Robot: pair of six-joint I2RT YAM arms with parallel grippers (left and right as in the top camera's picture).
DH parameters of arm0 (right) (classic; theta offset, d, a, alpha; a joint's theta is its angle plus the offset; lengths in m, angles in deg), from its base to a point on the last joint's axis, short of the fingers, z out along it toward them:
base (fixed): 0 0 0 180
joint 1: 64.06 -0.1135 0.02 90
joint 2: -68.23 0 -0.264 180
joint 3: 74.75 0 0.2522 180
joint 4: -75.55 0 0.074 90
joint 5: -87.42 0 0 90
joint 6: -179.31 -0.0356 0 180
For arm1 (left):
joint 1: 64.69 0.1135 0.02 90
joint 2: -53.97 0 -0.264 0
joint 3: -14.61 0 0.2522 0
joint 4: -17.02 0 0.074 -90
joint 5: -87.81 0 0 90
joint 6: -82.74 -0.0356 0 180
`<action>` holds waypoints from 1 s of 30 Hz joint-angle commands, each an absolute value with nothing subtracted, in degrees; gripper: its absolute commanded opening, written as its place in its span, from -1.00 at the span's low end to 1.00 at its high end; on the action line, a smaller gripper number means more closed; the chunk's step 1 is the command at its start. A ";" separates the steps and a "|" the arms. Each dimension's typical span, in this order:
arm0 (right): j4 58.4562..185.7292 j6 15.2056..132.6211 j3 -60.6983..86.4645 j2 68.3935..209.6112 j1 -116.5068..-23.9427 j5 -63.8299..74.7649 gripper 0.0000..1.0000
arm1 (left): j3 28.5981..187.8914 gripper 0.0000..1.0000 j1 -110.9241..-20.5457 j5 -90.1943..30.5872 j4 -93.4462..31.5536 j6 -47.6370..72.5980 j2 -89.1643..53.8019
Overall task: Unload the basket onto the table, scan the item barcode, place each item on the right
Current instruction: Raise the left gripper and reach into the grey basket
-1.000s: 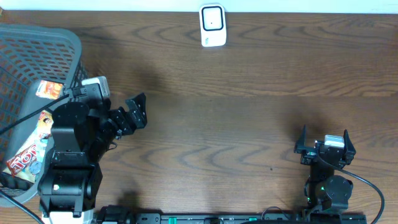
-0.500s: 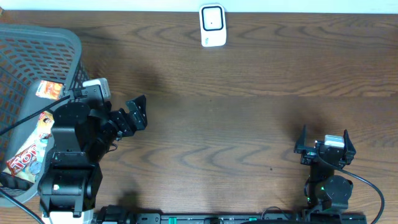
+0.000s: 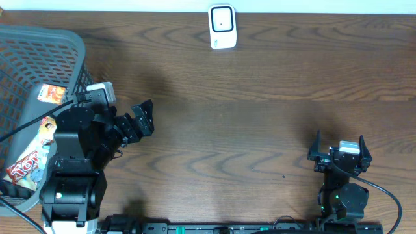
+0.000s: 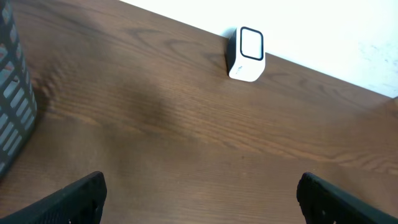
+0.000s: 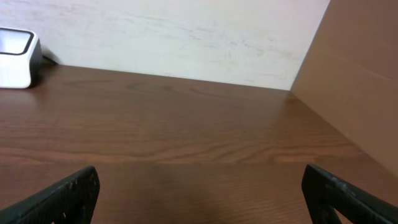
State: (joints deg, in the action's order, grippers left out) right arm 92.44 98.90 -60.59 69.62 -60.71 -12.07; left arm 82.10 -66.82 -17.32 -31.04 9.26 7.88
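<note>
l gripper [image 3: 140, 117], r gripper [image 3: 339, 148]: jaws wide (scanner [image 3: 221, 26] apart)

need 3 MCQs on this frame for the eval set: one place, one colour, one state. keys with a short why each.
1. The plastic mesh basket is:
A red
B grey
C white

2. The white box-shaped barcode scanner stands:
A at the far edge of the dark wooden table, near the middle
B inside the basket
C at the table's near edge

3. The jaws of the left arm are:
A shut on a packet
B shut on the scanner
C open and empty

Key:
1 B, the overhead view shows grey lattice walls.
2 A, it sits by the wall at the top of the overhead view.
3 C, the left wrist view shows its fingers wide apart with bare table between them.
</note>
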 commanded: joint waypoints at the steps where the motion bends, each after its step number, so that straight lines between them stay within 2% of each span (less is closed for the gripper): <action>1: 92.57 99.44 -60.68 69.64 -60.53 -12.53 0.98 | 83.04 0.96 -66.64 -17.83 -30.72 9.32 7.92; 8: 92.57 99.44 -60.68 69.64 -60.53 -12.53 0.99 | 85.43 0.96 -66.64 -21.04 -27.31 8.47 7.14; 13: 92.55 99.44 -60.68 69.64 -60.53 -12.53 0.99 | 95.24 0.95 -66.62 -20.97 -29.36 4.99 3.47; 15: 92.57 99.44 -60.68 69.64 -60.53 -12.53 0.99 | 100.03 0.96 -66.62 -17.69 -31.63 3.49 1.26; 18: 92.55 99.44 -60.68 69.64 -60.53 -12.53 0.99 | 109.36 0.96 -64.85 -4.23 -37.78 5.43 -3.42; 21: 92.55 99.46 -60.68 69.64 -60.53 -12.53 0.99 | 116.38 0.96 -60.00 3.46 -43.28 12.25 -7.24; 26: 92.57 99.44 -60.68 69.64 -60.53 -12.53 0.98 | 121.34 0.95 -46.51 2.61 -48.92 22.57 -11.46; 30: 92.55 99.44 -60.68 69.64 -60.53 -12.53 0.99 | 121.32 0.95 -36.26 1.89 -54.43 26.37 -14.79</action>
State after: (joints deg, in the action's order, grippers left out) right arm 92.42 98.90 -60.59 69.64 -60.71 -12.07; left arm 120.53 -43.01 0.51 -51.24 19.90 -12.07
